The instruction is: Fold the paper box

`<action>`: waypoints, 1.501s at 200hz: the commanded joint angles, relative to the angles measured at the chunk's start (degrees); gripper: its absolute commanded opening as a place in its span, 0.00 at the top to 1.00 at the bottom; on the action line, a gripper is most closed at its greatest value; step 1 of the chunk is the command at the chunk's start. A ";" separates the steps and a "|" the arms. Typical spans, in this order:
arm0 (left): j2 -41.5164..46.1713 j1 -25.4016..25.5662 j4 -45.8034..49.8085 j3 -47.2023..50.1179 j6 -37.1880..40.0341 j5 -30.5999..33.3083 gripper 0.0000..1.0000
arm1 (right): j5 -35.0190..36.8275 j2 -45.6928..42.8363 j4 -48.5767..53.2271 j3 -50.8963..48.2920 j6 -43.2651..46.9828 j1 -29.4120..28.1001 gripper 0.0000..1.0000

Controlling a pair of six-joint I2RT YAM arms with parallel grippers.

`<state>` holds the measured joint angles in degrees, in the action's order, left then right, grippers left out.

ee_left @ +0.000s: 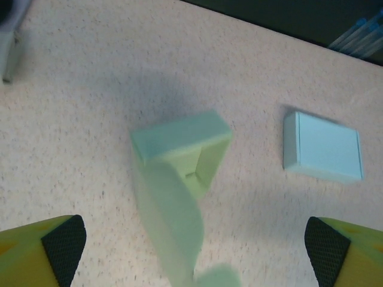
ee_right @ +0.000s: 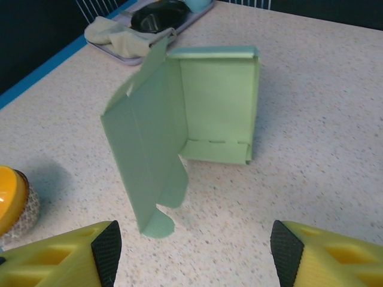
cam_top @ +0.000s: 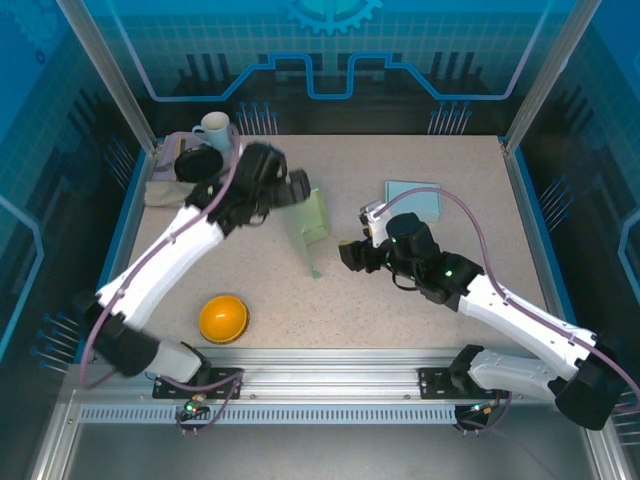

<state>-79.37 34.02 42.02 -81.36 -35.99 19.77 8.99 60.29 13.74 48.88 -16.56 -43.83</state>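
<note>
My L gripper [cam_top: 297, 187] [ee_left: 194, 242] hangs high above the green paper box [cam_top: 310, 225] [ee_left: 179, 143] [ee_right: 215, 101], jaws spread wide, the 2 black pads [ee_left: 63, 239] well clear of the box on either side. My R gripper [cam_top: 352, 255] [ee_right: 195, 248] sits high, just beside the box on its open side, also spread wide w/ its pads [ee_right: 108, 245] apart from the cardboard.

The box stands approx. mid-table, only partly folded: 1 panel upright w/ short walls round it, and 1 long flap swung out toward me, its rounded tab end down on the tabletop.

Relative to the box:
- a pale blue box [cam_top: 413, 200] [ee_left: 323, 147], closed and flat, lies near it, on my R arm's side and a bit farther from me.
- a yellow bowl [cam_top: 223, 318] [ee_right: 9, 197] sits upright nearer to me, on my L arm's side, well apart.
- a tray [cam_top: 165, 150] w/ a black dish [cam_top: 197, 163] [ee_right: 158, 13] and a cloth [cam_top: 170, 192] [ee_right: 111, 36] is at the far L, beyond the box; a light blue mug [cam_top: 213, 128] stands by it.
</note>
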 commanded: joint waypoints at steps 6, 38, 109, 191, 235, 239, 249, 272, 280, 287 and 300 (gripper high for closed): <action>4.60 9.46 -8.45 14.83 -4.59 6.23 0.03 | 2.53 -2.74 3.58 -2.32 1.26 -0.27 0.30; 4.20 16.54 -17.56 23.06 -6.38 10.62 0.03 | 2.77 -4.73 4.39 -4.23 0.62 -0.10 0.30; -9.55 17.08 -13.25 17.38 -1.94 23.44 0.16 | 2.86 -7.93 5.53 -6.08 -1.61 -0.07 0.30; 2.53 16.03 -12.81 14.51 25.37 19.79 1.00 | 5.14 -10.76 7.28 -7.03 -0.67 0.02 0.31; 0.22 16.01 13.29 -4.99 46.26 15.05 1.00 | 10.16 -13.20 13.07 -3.69 0.71 0.19 0.31; -0.15 16.15 15.23 -6.44 47.29 15.17 1.00 | 10.91 -13.66 13.77 -3.33 0.80 0.20 0.31; -0.91 16.43 20.35 -9.10 51.51 13.58 0.98 | 13.03 -14.96 15.29 -2.52 0.91 0.44 0.31; -2.36 20.08 26.86 -10.65 64.40 16.18 0.96 | 16.18 -18.23 17.17 -1.33 1.77 1.19 0.31; -3.40 21.26 29.00 -11.02 67.89 18.17 0.97 | 16.78 -19.20 17.54 -0.97 2.07 1.56 0.31; -4.75 22.13 31.16 -11.74 69.94 19.60 0.96 | 17.17 -19.93 18.13 -0.71 2.23 1.85 0.31; -7.92 22.91 35.63 -14.26 71.46 20.52 0.96 | 17.55 -20.98 19.40 0.02 2.32 2.23 0.31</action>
<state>-81.78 55.11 63.90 -92.25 23.29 36.91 22.92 41.30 29.45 46.57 -15.46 -42.65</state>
